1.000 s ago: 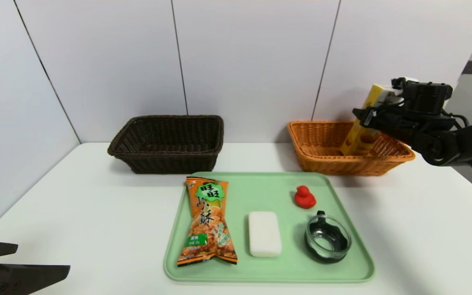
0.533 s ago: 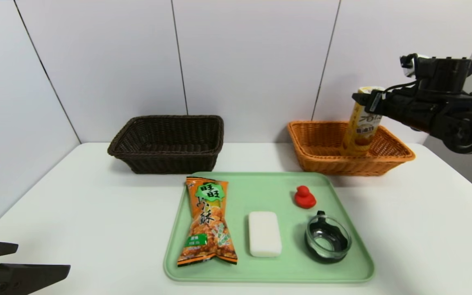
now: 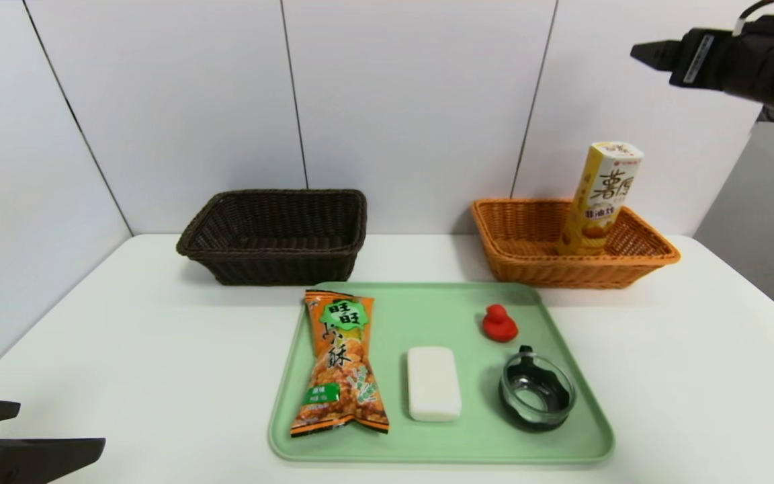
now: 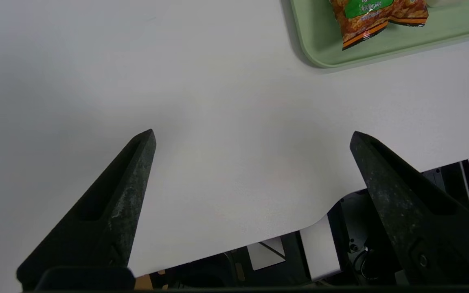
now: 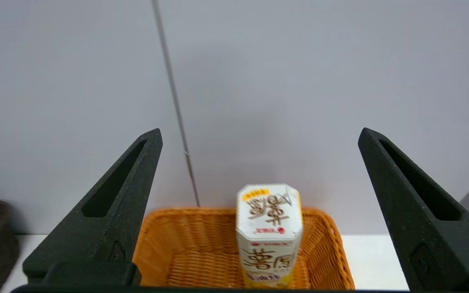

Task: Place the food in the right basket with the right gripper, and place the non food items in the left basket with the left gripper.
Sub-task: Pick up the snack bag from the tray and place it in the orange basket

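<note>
Right claw (image 5: 259,136): spread wide and holding nothing, high at the far right, above and clear of the tall yellow snack carton (image 3: 600,198).
Left claw (image 4: 253,136): spread wide, empty, parked low over the near left edge of the white table (image 3: 125,336).
Snack carton: stands upright, leaning slightly, inside the orange wicker basket (image 3: 514,259) at the far right.
Dark brown wicker basket (image 3: 273,259): at the far left, nothing visible inside.
Pale green plastic tray (image 3: 562,447): in the middle of the table, nearer than both baskets.
Orange crinkled snack bag (image 3: 341,363): lies flat on the left part of the tray; food not yet sorted.
White rectangular soap-like block (image 3: 433,383): lies just right of the bag, on the tray.
Small red toy duck (image 3: 498,323): on the far right part of the tray.
Round clear glass dish (image 3: 537,396): on the near right part of the tray, near the duck.
Step in hand: the carton looks delivered; the right claw is free.
Next move: probably the right claw goes down to the snack bag, which is flat, so the grip should pinch its edge or crumpled middle.
Left arm's share: block, duck and dish appear meant for the dark basket.
</note>
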Robot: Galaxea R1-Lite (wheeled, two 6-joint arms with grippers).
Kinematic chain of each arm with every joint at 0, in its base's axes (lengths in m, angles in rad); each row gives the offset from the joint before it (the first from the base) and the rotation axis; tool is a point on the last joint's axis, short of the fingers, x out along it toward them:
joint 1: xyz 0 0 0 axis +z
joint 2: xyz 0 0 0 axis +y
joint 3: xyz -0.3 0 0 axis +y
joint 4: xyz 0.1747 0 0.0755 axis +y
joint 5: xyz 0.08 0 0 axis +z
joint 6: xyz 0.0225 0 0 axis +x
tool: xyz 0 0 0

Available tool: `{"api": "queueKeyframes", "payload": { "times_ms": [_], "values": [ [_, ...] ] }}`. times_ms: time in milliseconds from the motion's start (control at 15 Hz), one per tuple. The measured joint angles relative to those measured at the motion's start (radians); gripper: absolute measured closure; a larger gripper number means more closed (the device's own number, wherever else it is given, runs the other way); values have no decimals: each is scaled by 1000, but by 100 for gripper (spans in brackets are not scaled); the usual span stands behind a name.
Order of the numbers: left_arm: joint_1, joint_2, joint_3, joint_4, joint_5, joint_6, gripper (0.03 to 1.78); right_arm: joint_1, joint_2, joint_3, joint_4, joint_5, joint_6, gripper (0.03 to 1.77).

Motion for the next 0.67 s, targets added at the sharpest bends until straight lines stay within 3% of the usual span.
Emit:
{"api": "queueKeyframes", "payload": {
  "times_ms": [200, 467, 667],
  "values": [
    [0, -22, 0, 1, 1, -6, 12, 145, -59, -171, 238, -36, 28, 12],
    [1, -58, -7, -1, 5, -7, 12, 371, -43, -381, 673, -90, 151, 11],
    [2, -78, -5, -20, 20, 0, 12, 504, 52, -415, 834, -96, 248, 11]
  ]
}}
